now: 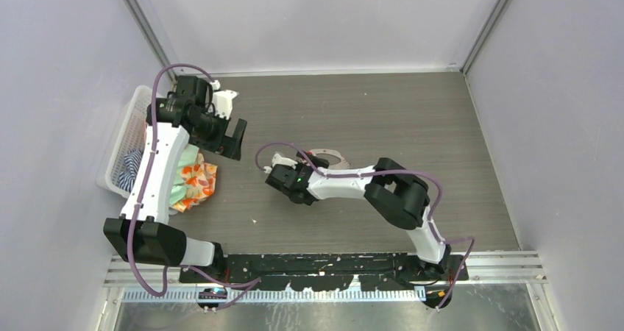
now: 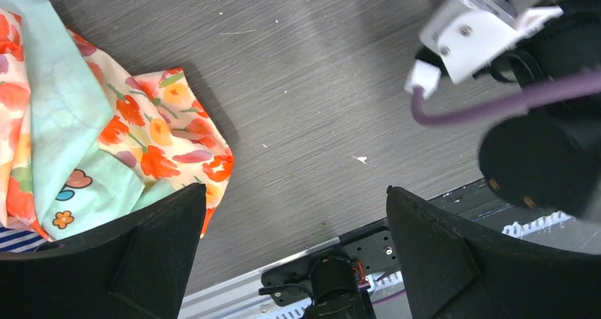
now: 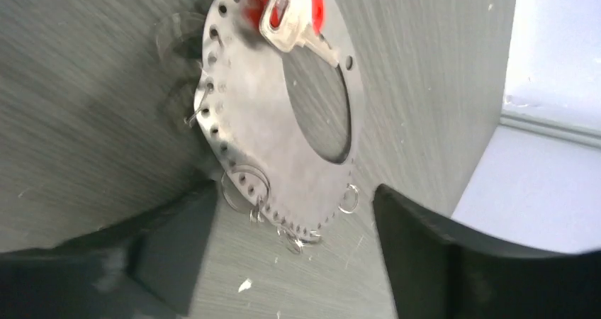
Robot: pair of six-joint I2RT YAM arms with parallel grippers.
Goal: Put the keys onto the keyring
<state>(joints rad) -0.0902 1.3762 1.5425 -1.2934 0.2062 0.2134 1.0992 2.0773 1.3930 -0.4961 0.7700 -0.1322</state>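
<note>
The keyring (image 3: 276,120) is a flat silver ring pierced with small holes along its rim, lying on the grey table with a few small wire loops hanging from its edge. A key (image 3: 290,10) with a red head and short silver blade rests at its far end; I cannot tell if it is attached. My right gripper (image 3: 294,191) is open, a finger on each side of the ring's near end, gripping nothing. From above, the keyring (image 1: 329,157) shows beside the right gripper (image 1: 287,185). My left gripper (image 1: 235,136) (image 2: 296,191) hangs open and empty to the left.
A white basket (image 1: 125,143) holding striped fabric stands at the left wall. A floral cloth (image 1: 195,184) (image 2: 142,135) lies beside it, under the left arm. The black mounting rail (image 1: 331,261) runs along the near edge. Walls enclose the table on three sides.
</note>
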